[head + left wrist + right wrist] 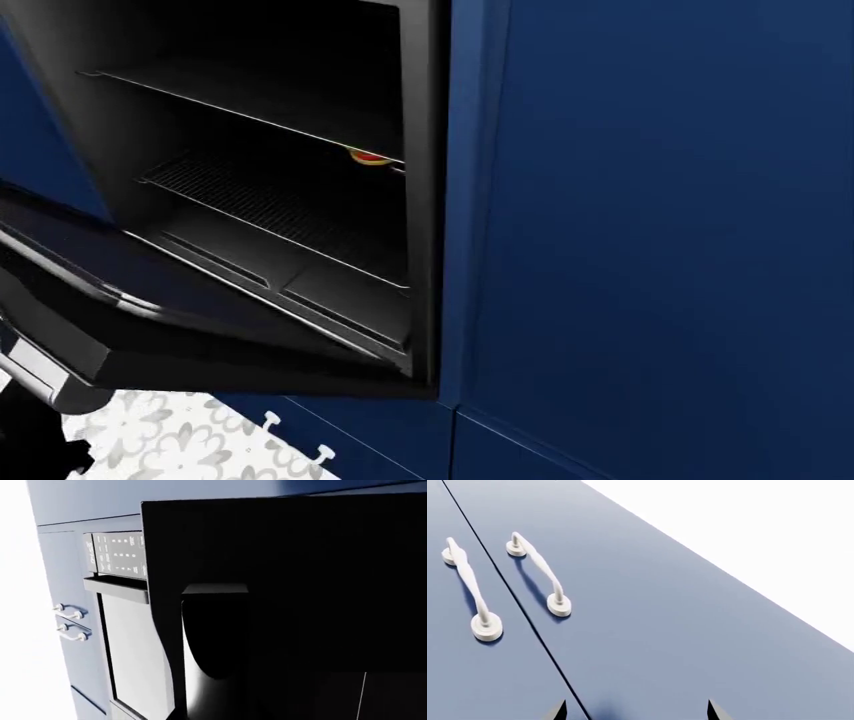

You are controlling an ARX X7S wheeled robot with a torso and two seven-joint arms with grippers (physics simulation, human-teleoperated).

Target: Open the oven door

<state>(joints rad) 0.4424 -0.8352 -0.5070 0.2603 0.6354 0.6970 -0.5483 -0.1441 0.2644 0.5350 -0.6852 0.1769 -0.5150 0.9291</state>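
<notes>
At the lower left of the head view the oven door [147,300] hangs swung down, well open, baring the racks [267,200] inside; it looks a heavy, rigid, glossy slab hinged along its lower edge, likely slippery on the glass, so the bar handle at its free edge is the sound place to hold; the left gripper is partly seen at the door's handle, but its state cannot be told; the right gripper [635,711] shows two tips apart, holding nothing, facing navy cabinet doors [647,630] with white handles [537,575].
</notes>
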